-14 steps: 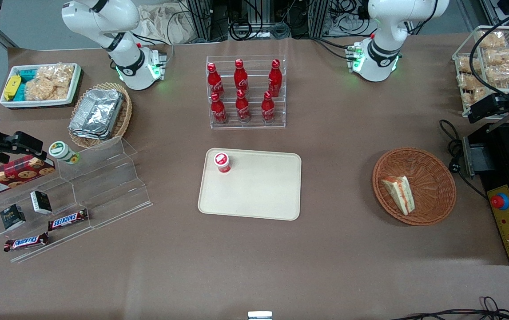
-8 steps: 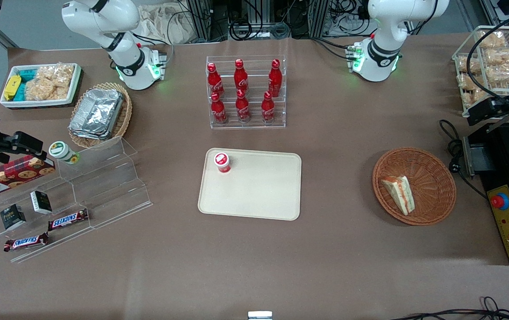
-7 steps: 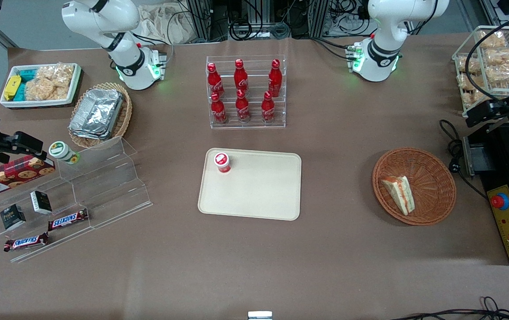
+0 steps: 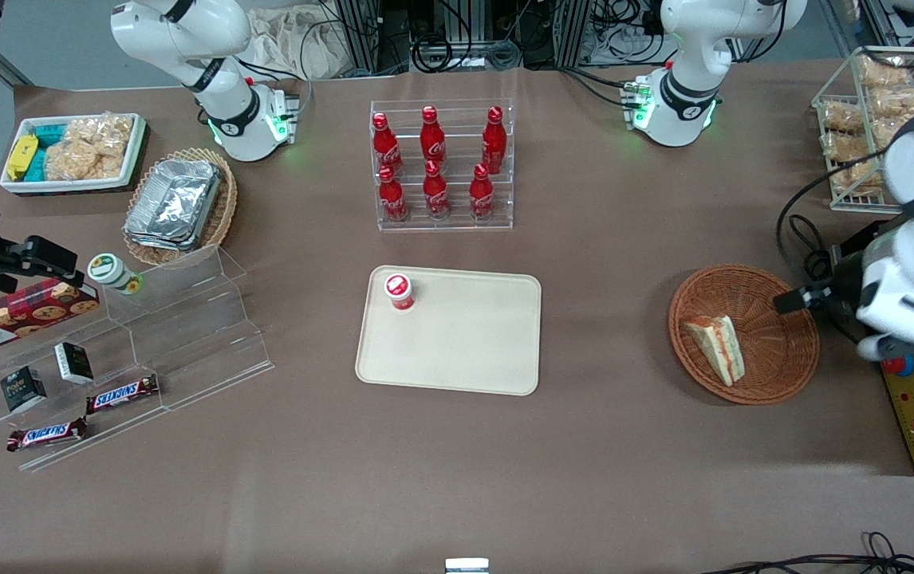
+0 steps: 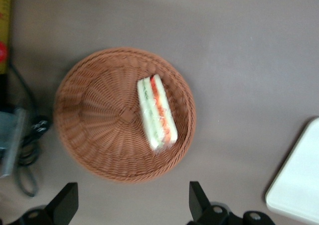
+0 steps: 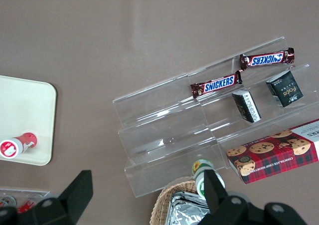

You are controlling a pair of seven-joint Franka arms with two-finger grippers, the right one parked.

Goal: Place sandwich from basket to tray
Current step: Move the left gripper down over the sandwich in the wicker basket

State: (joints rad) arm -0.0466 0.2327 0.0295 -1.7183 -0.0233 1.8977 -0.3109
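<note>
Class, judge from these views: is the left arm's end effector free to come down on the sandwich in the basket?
Probably yes. The end effector hangs open above the basket; the sandwich lies uncovered near the rim, nothing over it.

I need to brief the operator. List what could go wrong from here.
1. The sandwich lies against the basket wall, so a finger may catch the wicker. The open end effector hovers above the basket's edge.
2. The wedge looks soft; a hard grip could crush it.
3. A red-capped bottle stands on the tray; a careless placement might topple it.
</note>
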